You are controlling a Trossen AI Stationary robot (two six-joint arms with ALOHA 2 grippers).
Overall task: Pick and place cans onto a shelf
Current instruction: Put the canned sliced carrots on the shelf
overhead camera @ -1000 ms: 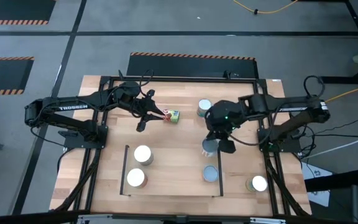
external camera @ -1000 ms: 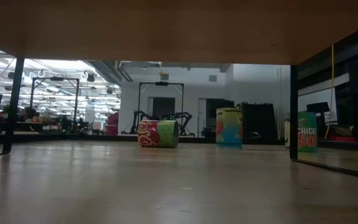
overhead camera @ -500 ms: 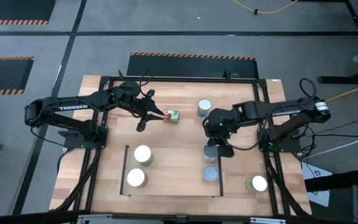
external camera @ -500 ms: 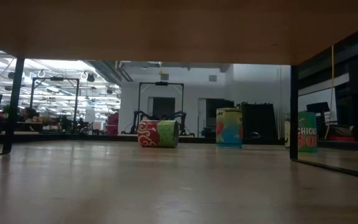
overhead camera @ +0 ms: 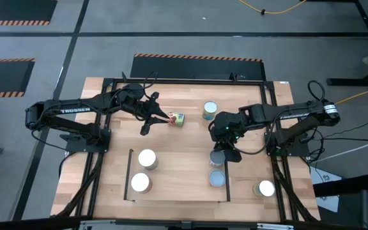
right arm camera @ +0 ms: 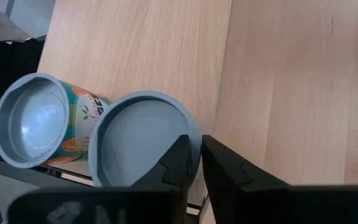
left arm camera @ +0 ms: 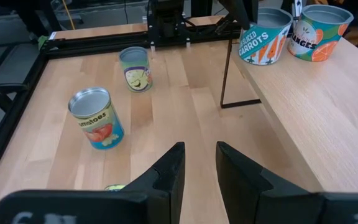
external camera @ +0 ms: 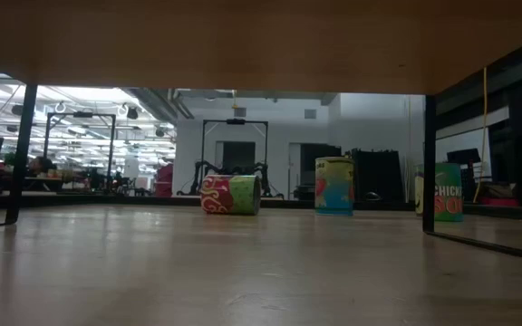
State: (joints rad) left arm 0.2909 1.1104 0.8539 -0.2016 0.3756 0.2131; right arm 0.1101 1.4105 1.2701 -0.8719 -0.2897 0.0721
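Note:
On the shelf point(overhead camera: 177, 172), my right gripper point(overhead camera: 223, 153) is slightly open around the rim of a blue carrot-label can point(left arm camera: 263, 43). It stands next to an orange-label can point(right arm camera: 33, 121). Two more cans point(overhead camera: 147, 158) point(overhead camera: 139, 183) stand upright at the shelf's left end. My left gripper point(overhead camera: 163, 117) hangs open over the far table with nothing between its fingers. Beside it, a red, green and yellow can point(overhead camera: 177, 119) lies on its side on the table. A tomato-label can point(overhead camera: 209, 110) stands upright further right. My right gripper is loose around the carrot can's top rim point(right arm camera: 194, 134), at the side away from the orange-label can. One finger point(right arm camera: 180, 158) is over the recessed top and the other point(right arm camera: 219, 165) is outside the wall. The fingers slant down from above. The can is upright on the shelf.
One more can point(overhead camera: 266, 188) stands outside the shelf at the near right, by the black outer frame point(overhead camera: 280, 179). Thin black rails point(overhead camera: 130, 172) edge the shelf. Bare wood lies in the shelf's middle and on the far table between the two arms.
My right gripper has come down and a little toward the near edge with the carrot can. The can now stands beside the orange-label can on the shelf. Over the last half second the gripper has kept still.

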